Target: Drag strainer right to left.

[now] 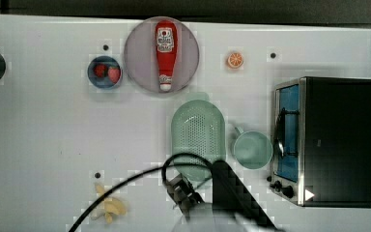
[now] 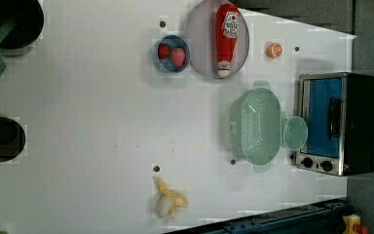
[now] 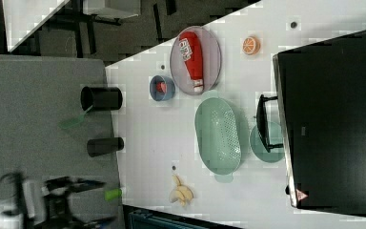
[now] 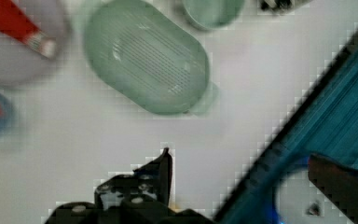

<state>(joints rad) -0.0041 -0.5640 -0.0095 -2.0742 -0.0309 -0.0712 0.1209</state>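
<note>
None of the drag appears to be done, as judged from how things lie. In the top view, the strainer [image 1: 198, 133] is seen just beside the toaster oven [image 1: 326, 140], with only the mint-green mug [image 1: 252, 150] between them; the plate [image 1: 162, 54] carrying the ketchup bottle [image 1: 165, 48] lies just beyond the strainer's far end. The gripper [image 1: 183, 193] is seen at the strainer's near end, above the table [image 1: 53, 135], and no contact with the rim can be made out; the jaws stand wide.

In the left view, the strainer [image 2: 255, 127] is again found close to the toaster oven [image 2: 338, 122], the mug [image 2: 295, 132] touching or nearly touching its rim. The wide stretch of table [image 2: 87, 126] away from the oven is left for the drag.

In the right view, the strainer [image 3: 218, 136] lies near the oven [image 3: 331, 119], the mug [image 3: 266, 143] partly hidden behind the oven's handle.

In the wrist view, the strainer [image 4: 147, 63] is seen apart from the gripper [image 4: 165, 161], with bare table between. Reaching the rim, engaging it and the whole drag are judged to remain.
</note>
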